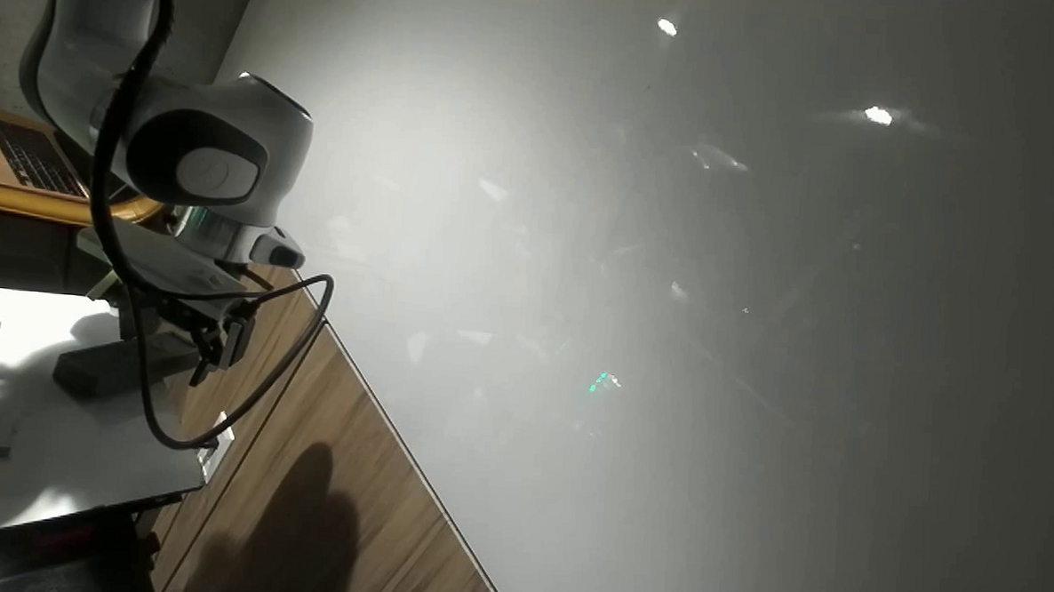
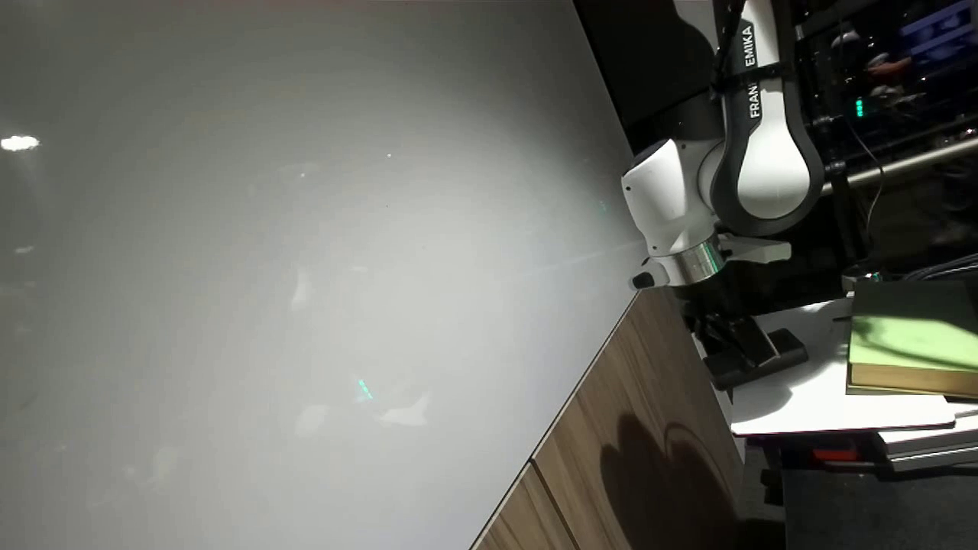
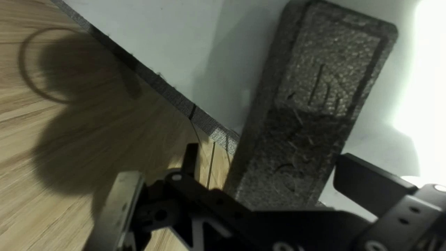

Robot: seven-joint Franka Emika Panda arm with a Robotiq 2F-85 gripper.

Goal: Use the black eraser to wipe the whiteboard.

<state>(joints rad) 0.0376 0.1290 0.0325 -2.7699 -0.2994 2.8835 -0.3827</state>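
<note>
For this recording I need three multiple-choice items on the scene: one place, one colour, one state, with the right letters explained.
1. Where is the black eraser relative to the whiteboard?
A. Pressed flat on it
B. Apart from it, over the white table top
C. Stuck to its upper corner

2. What colour is the lettering on the arm?
A. Red
B. Yellow
C. White

3. How do the jaws stand?
A. Open
B. Clamped on the eraser
C. Shut on nothing

1: B, as the wrist view shows table top along both its sides.
2: C, as "EMIKA" reads white on a dark strip in an exterior view.
3: A, as the wrist view shows them wide apart, with a gap beside the eraser.
</note>
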